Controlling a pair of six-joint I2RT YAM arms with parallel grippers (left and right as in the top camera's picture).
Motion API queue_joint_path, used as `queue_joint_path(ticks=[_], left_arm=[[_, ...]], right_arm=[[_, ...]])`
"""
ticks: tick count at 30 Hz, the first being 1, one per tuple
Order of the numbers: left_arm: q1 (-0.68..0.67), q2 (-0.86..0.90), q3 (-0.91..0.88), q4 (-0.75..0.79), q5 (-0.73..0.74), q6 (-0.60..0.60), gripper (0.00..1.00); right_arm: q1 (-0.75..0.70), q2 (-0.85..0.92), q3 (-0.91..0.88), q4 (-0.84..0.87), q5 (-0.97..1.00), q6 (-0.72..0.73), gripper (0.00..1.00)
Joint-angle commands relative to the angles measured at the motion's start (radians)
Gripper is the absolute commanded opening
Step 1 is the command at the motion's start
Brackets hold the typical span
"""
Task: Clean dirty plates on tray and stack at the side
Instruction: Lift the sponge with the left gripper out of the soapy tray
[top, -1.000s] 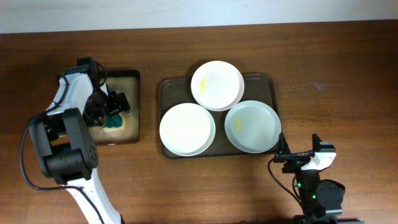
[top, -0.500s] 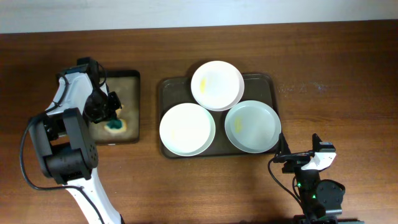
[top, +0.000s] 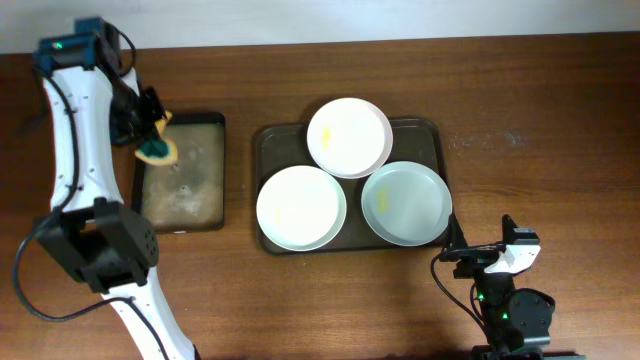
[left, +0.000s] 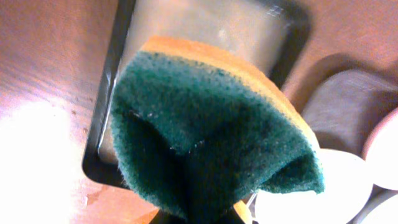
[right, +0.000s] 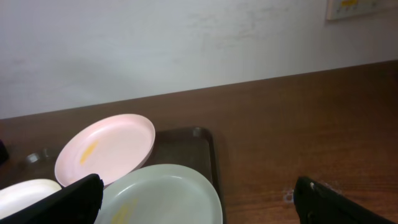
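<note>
Three white plates lie on the dark brown tray (top: 272, 143): one at the back (top: 349, 137), one at the front left (top: 301, 207), and a faintly bluish one (top: 406, 203) at the front right. Each carries a small yellowish smear. My left gripper (top: 150, 148) is shut on a green and yellow sponge (top: 158, 152) and holds it above the back left corner of a small black tray. In the left wrist view the sponge (left: 211, 130) covers the middle of the frame and hides the fingers. My right gripper (right: 199, 208) stands open near the bluish plate (right: 161, 196), holding nothing.
The small black tray (top: 185, 185) with a tan, wet-looking inside sits left of the brown tray. The right arm's base (top: 510, 310) stands at the front right table edge. Bare wood lies to the right of the brown tray.
My left gripper closed on the sponge in the small black tray, then lifted it up and back to the tray's far left corner. The right arm and the plates have not moved.
</note>
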Motion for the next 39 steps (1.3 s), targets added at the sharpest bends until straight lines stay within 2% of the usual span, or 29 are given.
queue_joint_path(ticks=[1, 6, 9, 10, 13, 15, 18, 20, 27, 35, 39], left_arm=[[0.002, -0.008, 0.135, -0.012, 0.089, -0.003, 0.0], [0.002, 0.001, 0.111, 0.062, 0.1, -0.003, 0.0], [0.002, 0.006, -0.056, 0.196, 0.097, -0.003, 0.0], [0.004, 0.006, -0.2, 0.302, 0.118, -0.003, 0.0], [0.011, 0.006, -0.306, 0.384, 0.207, -0.002, 0.0], [0.017, 0.005, -0.306, 0.404, 0.255, 0.003, 0.0], [0.041, -0.042, -0.275, 0.441, 0.45, 0.082, 0.0], [0.052, -0.097, -0.273, 0.469, 0.514, 0.103, 0.0], [0.071, -0.23, -0.273, 0.494, 0.44, 0.106, 0.0], [0.081, -0.251, -0.273, 0.528, 0.441, 0.269, 0.0], [0.089, -0.319, -0.273, 0.599, 0.441, 0.271, 0.0]], right_arm=[[-0.003, -0.006, -0.007, -0.005, 0.009, -0.01, 0.98], [-0.003, -0.006, -0.007, -0.005, 0.009, -0.01, 0.98], [-0.003, -0.006, -0.007, -0.005, 0.01, -0.01, 0.98], [-0.003, -0.006, -0.007, -0.005, 0.009, -0.01, 0.98], [-0.003, -0.007, -0.007, -0.005, 0.009, -0.009, 0.98], [-0.003, -0.006, -0.007, -0.005, 0.009, -0.01, 0.98], [-0.003, -0.007, -0.007, -0.005, 0.009, -0.01, 0.98], [-0.003, -0.006, -0.007, -0.005, 0.009, -0.01, 0.98], [-0.003, -0.007, -0.007, -0.005, 0.009, -0.01, 0.98], [-0.003, -0.006, -0.007, -0.005, 0.009, -0.01, 0.98], [-0.003, -0.006, -0.007, -0.005, 0.009, -0.01, 0.98]])
